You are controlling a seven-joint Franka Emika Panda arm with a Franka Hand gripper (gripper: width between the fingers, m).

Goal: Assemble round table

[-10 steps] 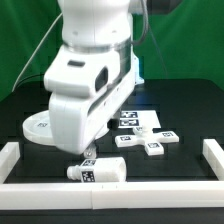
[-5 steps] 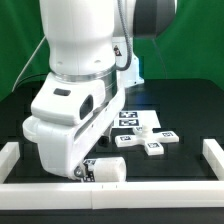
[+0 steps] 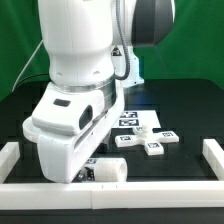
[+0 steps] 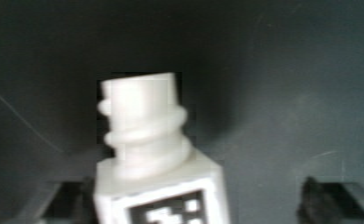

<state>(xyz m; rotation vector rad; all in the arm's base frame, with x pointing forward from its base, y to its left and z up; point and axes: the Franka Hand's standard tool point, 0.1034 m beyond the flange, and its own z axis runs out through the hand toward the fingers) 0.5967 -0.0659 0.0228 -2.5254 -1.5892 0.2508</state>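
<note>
The short white leg (image 3: pixel 108 170) lies on its side on the black table near the front rail, a tag on its side. In the wrist view the leg (image 4: pixel 152 150) runs up the middle, its threaded end pointing away. My gripper (image 3: pixel 86 173) is low over the leg's end on the exterior view's left. In the wrist view my gripper (image 4: pixel 197 202) is open, one dark finger (image 4: pixel 62 202) on each side of the leg with a gap on both sides. The round disc is partly hidden behind the arm.
The marker board (image 3: pixel 140 120) lies behind the leg. A white tagged cross-shaped piece lies in front of it. White border rails run along the front (image 3: pixel 150 190) and both sides (image 3: pixel 212 155). The arm's bulk fills the exterior view's left half.
The arm has come down and forward, bringing the gripper down over the end of the leg on the exterior view's left. The leg has stayed where it was.
</note>
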